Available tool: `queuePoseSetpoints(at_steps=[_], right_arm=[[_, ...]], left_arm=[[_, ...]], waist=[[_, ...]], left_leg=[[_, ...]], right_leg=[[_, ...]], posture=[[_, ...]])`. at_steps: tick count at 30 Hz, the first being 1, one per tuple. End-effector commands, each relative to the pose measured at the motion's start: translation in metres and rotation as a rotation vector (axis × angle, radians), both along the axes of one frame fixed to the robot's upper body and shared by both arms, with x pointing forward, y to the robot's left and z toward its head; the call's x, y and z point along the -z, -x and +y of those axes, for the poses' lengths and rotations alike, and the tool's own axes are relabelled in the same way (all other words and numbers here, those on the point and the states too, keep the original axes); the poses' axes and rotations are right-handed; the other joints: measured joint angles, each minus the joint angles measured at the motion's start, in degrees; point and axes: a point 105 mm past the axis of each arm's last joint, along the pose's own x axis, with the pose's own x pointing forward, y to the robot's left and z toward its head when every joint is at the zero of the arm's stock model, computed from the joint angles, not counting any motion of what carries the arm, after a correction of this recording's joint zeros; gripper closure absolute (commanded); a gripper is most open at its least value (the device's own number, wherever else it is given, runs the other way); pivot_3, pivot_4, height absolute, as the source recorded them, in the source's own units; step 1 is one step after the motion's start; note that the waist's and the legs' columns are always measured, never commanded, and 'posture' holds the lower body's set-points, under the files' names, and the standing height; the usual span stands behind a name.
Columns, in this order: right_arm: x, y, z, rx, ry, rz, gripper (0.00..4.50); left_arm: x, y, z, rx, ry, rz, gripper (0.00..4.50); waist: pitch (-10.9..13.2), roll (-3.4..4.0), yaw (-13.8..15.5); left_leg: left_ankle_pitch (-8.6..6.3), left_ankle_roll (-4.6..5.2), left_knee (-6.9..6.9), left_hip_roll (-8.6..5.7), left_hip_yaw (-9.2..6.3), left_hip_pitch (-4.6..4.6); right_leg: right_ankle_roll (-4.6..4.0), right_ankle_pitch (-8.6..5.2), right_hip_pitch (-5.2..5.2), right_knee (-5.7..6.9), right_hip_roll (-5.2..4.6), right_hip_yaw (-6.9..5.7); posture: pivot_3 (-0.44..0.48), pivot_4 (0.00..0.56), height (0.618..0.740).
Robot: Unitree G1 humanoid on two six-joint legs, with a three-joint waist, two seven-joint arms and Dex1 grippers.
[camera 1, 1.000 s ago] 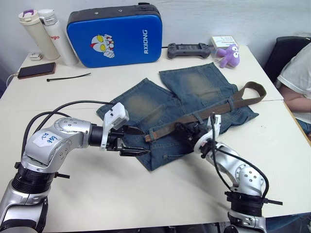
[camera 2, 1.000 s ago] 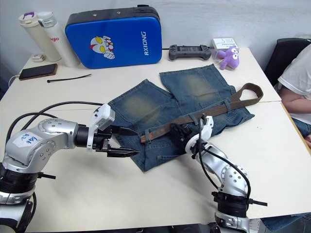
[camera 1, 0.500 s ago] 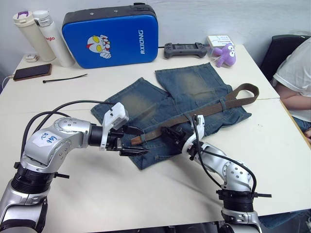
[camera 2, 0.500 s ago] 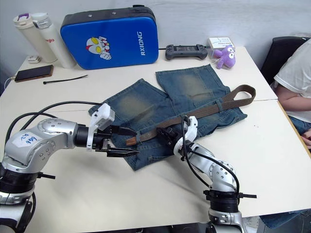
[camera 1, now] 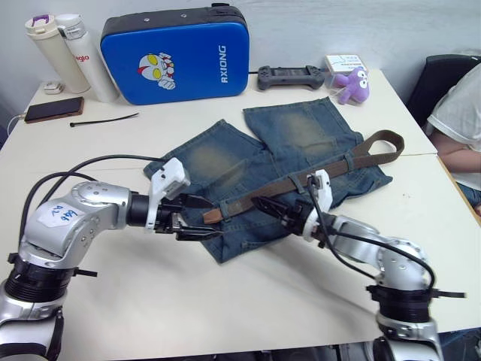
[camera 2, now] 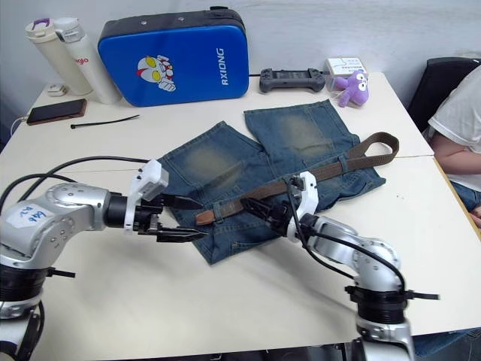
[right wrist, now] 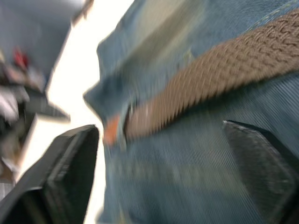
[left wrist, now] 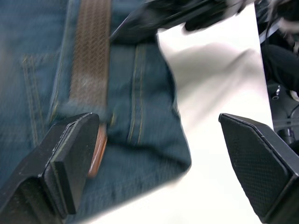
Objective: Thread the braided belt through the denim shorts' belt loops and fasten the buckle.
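1. Both of my end effectors are released and grasp nothing: my left end effector [camera 1: 197, 218] hovers with fingers spread at the corner of the shorts [camera 1: 278, 169] nearest me, and my right end effector [camera 1: 272, 209] hovers spread just beside the belt [camera 1: 301, 180].
2. On the white surface [camera 1: 248, 301] the shorts lie flat, waistband toward me. Along that waistband runs the belt, its tan tip [camera 1: 212, 216] near my left fingers [left wrist: 70, 158]; its far end curls in a loop off the other side of the shorts.
3. I cannot make out the buckle, nor say for certain which belt loops hold the strap.
4. What could go wrong, as I judge it:
   - Closing my left end effector on the tip may pinch denim too and drag the shorts.
   - Pulling without pinning the waistband could bunch the fabric and jam the strap in a loop.
   - My two end effectors work close together and might collide.
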Motion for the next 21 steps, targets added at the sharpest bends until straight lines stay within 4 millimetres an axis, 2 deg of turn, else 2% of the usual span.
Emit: queuePoseSetpoints(at_steps=[1,4,8,11,15,18,21], right_arm=[[-0.021,0.016,0.004,-0.168,0.197,-0.219,0.06],[-0.032,0.014,0.0,-0.271,0.388,-0.418,0.06],[-0.035,0.011,-0.002,-0.389,0.591,-0.61,0.06],[-0.026,0.011,-0.004,-0.476,0.68,-0.629,0.06],[-0.019,0.006,-0.007,-0.463,0.705,-0.593,0.06],[-0.019,0.004,-0.006,-0.434,0.657,-0.551,0.86],[-0.02,0.002,-0.006,-0.41,0.651,-0.54,2.2]], left_arm=[[-0.012,-0.001,0.017,-0.146,0.088,0.18,0.0],[-0.016,0.003,0.024,-0.208,0.182,0.389,0.0],[-0.007,-0.003,0.033,-0.282,0.232,0.493,0.0],[0.011,-0.012,0.026,-0.344,0.263,0.553,0.0],[0.025,-0.018,0.016,-0.392,0.278,0.594,0.0],[0.02,-0.022,0.007,-0.383,0.319,0.604,0.0],[0.02,-0.023,0.006,-0.398,0.311,0.608,0.0]], waist=[[0.0,0.0,0.2],[0.0,-0.02,0.5],[0.0,-0.08,0.6],[0.0,-0.11,0.8],[0.0,-0.16,1.0],[0.0,-0.18,1.0],[0.0,-0.18,0.8]], left_leg=[[-0.01,0.02,0.02,0.0,0.0,0.01],[-0.03,0.05,0.16,0.0,-0.1,0.02],[-0.04,0.05,0.14,-0.02,-0.08,0.0],[0.03,-0.09,0.18,-0.04,-0.06,-0.04],[0.02,-0.1,0.33,-0.04,-0.1,-0.11],[0.02,-0.16,0.42,-0.03,-0.11,-0.14],[0.02,-0.2,0.5,-0.03,-0.11,-0.14]], right_leg=[[0.0,0.0,0.02,-0.01,0.0,0.0],[0.0,0.0,0.11,-0.05,0.05,-0.08],[0.01,0.0,0.1,-0.15,0.04,-0.07],[0.01,0.0,0.09,-0.16,-0.03,-0.05],[0.03,0.01,0.1,-0.15,-0.03,-0.08],[0.03,0.01,0.09,-0.12,-0.03,-0.11],[0.03,0.01,0.08,-0.03,-0.02,-0.11]], posture=[[0.0,0.15,0.739],[0.0,0.15,0.739],[0.0,0.15,0.739],[0.0,0.15,0.739],[0.0,0.15,0.739],[0.0,0.15,0.739],[0.0,0.15,0.739]])
